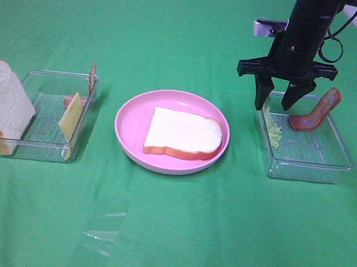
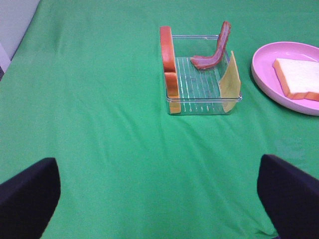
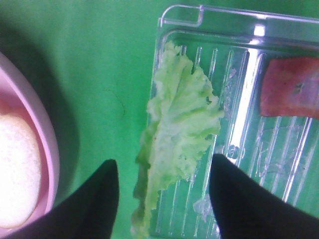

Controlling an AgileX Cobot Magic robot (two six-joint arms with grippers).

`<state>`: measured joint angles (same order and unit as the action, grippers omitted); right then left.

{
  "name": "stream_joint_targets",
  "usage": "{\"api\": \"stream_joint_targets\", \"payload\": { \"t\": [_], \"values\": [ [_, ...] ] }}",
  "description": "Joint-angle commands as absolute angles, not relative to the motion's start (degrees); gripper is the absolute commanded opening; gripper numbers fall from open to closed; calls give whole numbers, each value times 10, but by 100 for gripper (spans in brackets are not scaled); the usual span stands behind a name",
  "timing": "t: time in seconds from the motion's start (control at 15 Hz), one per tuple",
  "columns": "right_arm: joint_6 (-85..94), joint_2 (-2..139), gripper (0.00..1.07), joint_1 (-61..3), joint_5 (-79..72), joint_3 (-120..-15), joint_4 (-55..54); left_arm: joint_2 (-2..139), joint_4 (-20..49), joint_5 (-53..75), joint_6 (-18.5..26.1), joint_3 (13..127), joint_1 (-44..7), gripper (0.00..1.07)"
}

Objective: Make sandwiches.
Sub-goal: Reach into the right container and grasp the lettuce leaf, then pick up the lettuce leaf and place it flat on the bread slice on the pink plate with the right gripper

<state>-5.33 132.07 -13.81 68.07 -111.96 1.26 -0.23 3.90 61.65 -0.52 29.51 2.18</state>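
Exterior high view – right arm: black, coming in from the top right, wrist pointed straight down.
Right gripper (image 1: 274, 106): jaws about half open, holding nothing. It hangs just above the lettuce leaf (image 1: 273, 129), and in the right wrist view one finger (image 3: 94, 199) shows on each side of the leaf.
Left gripper (image 2: 159, 199): out of the exterior view. The left wrist view shows its two dark fingers far apart and empty, over bare cloth, well back from the left tray (image 2: 204, 107).
Sandwich so far: one bread slice (image 1: 181, 134) lying flat on the pink plate (image 1: 133, 134), mid-table.
Right tray (image 1: 312, 156): clear plastic. The lettuce lies along the wall nearest the plate, with its edge over that wall. A bacon strip (image 1: 315, 111) curls up at the far side.
Left tray contents: a second bread slice (image 1: 3, 102) leaning on the outer end, a cheese slice (image 1: 69, 120) against the plate-side wall and a bacon strip (image 2: 214, 50) at the far end.
Surface: green cloth (image 1: 219, 229) – a clear plastic scrap (image 1: 105, 222) lies in front of the plate.
Room: pale wall at the upper corners.
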Motion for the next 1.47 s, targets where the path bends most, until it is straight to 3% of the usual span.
{"api": "stream_joint_targets", "payload": {
  "t": [0.07,0.27,1.13,1.47],
  "values": [
    [-57,1321,35,-137,690,-1123,9,-11,39,615,-5,295,21,102],
    [-56,1321,1,-137,692,-1123,0,-11,39,615,-5,295,21,102],
    [-68,1165,0,-138,765,-1121,0,-11,39,615,-5,295,21,102],
    [0,1097,0,-139,720,-1074,-164,-11,39,615,-5,295,21,102]
  ]
}}
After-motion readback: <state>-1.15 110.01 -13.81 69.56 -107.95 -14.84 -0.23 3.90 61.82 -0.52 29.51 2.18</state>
